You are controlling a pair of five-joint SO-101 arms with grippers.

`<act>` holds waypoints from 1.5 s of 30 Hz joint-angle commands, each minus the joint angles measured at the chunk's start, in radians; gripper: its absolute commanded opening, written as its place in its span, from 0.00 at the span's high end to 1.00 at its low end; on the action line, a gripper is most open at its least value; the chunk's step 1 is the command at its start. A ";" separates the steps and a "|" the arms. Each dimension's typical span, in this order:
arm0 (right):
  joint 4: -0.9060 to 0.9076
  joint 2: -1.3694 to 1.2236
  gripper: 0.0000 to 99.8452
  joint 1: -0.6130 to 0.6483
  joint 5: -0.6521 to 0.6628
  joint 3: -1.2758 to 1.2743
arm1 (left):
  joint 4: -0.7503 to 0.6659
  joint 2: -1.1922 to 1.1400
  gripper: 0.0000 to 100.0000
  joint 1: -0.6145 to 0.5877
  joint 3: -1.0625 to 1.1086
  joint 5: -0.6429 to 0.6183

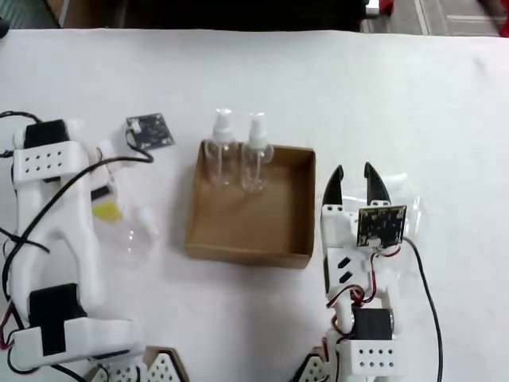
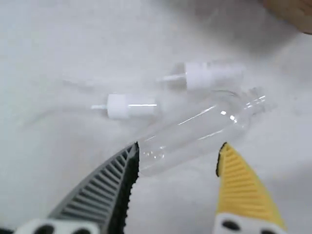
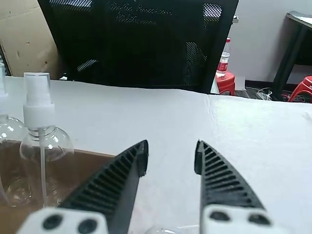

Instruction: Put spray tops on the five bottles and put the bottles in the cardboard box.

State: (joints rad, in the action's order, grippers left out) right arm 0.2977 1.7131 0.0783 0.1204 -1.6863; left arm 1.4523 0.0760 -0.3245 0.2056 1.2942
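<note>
A clear bottle (image 2: 204, 126) without a top lies on its side on the white table, its base end between the grey and yellow fingers of my open left gripper (image 2: 179, 146). Two white spray tops (image 2: 131, 106) (image 2: 204, 75) lie just beyond it. From above, that bottle (image 1: 134, 236) rests left of the cardboard box (image 1: 238, 247), by the left gripper (image 1: 109, 205). Two bottles with spray tops (image 1: 222, 151) (image 1: 256, 155) stand upright in the box's far end; one (image 3: 41, 141) shows beside the right arm. My right gripper (image 1: 354, 181) (image 3: 171, 146) stands open and holds nothing, just right of the box.
A small circuit board (image 1: 149, 131) is mounted on the left arm. Something clear and faint (image 1: 409, 208) sits beside the right gripper. A black chair (image 3: 146, 44) stands past the table's far edge.
</note>
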 commanded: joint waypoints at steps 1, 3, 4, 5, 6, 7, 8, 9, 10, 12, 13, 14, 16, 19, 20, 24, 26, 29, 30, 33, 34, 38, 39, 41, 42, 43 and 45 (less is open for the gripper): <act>0.002 0.007 0.86 0.007 0.009 -0.009 | -0.057 0.036 0.75 -0.064 0.044 0.117; 0.002 0.007 0.86 0.007 0.012 -0.009 | -0.098 0.036 0.75 -0.096 0.109 0.216; 0.002 0.007 0.86 0.007 0.012 -0.009 | -0.126 0.036 0.74 -0.113 0.140 0.245; 0.002 0.007 0.86 0.007 0.012 -0.009 | -0.155 0.036 0.72 -0.127 0.166 0.258; 0.002 0.007 0.86 0.007 0.012 -0.009 | -0.186 0.036 0.71 -0.139 0.186 0.256; 0.002 0.007 0.86 0.007 0.012 -0.009 | -0.216 0.036 0.70 -0.147 0.199 0.256; 0.002 0.007 0.86 0.007 0.012 -0.009 | -0.239 0.036 0.70 -0.153 0.209 0.256; 0.002 0.007 0.86 0.007 0.012 -0.009 | -0.256 0.036 0.70 -0.153 0.218 0.258; 0.002 0.007 0.86 0.007 0.012 -0.009 | -0.270 0.036 0.69 -0.150 0.230 0.261; 0.013 0.007 0.86 0.007 0.012 -0.009 | -0.293 0.036 0.69 -0.131 0.262 0.264; 0.016 0.007 0.86 0.007 0.012 -0.009 | -0.310 0.036 0.69 -0.122 0.278 0.262; 0.016 0.007 0.86 0.007 0.012 -0.009 | -0.325 0.036 0.69 -0.113 0.292 0.259; 0.016 0.007 0.86 0.007 0.014 -0.009 | -0.362 0.036 0.69 -0.097 0.315 0.258; 0.016 0.007 0.86 0.007 0.014 -0.009 | -0.393 0.036 0.69 -0.061 0.358 0.258; 0.016 0.007 0.86 0.007 0.014 -0.009 | -0.400 0.036 0.69 -0.047 0.373 0.259; 0.016 0.007 0.86 0.007 0.014 -0.009 | -0.419 0.036 0.69 0.012 0.434 0.258; 0.015 0.007 0.86 0.007 0.014 -0.009 | -0.419 0.036 0.70 0.024 0.454 0.258; 0.013 0.007 0.86 0.007 0.014 -0.009 | -0.414 0.035 0.70 0.021 0.476 0.258; 0.013 0.007 0.86 0.007 0.014 -0.009 | -0.417 0.035 0.70 0.021 0.488 0.261; 0.007 0.007 0.86 0.007 0.014 -0.009 | -0.417 0.035 0.71 0.025 0.519 0.264; 0.007 0.007 0.86 0.007 0.014 -0.009 | -0.417 0.035 0.72 0.027 0.523 0.264; 0.007 0.007 0.86 0.007 0.014 -0.009 | -0.410 0.036 0.84 0.021 0.523 0.264; 0.007 0.007 0.86 0.007 0.014 -0.009 | -0.410 0.036 0.87 0.019 0.523 0.262; 0.007 0.007 0.86 0.007 0.014 -0.009 | -0.388 0.042 0.92 0.013 0.523 0.261; 0.005 0.007 0.86 0.007 0.014 -0.009 | -0.367 0.045 0.95 0.010 0.522 0.262; 0.005 0.007 0.86 0.007 0.014 -0.009 | -0.345 0.045 0.97 0.010 0.517 0.262; 0.005 0.007 0.86 0.007 0.014 -0.009 | -0.311 0.047 0.98 0.008 0.514 0.264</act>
State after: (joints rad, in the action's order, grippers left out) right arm 0.3115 1.7131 0.0783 0.1204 -1.6863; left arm 1.0687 0.0821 -0.3122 0.7319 1.5505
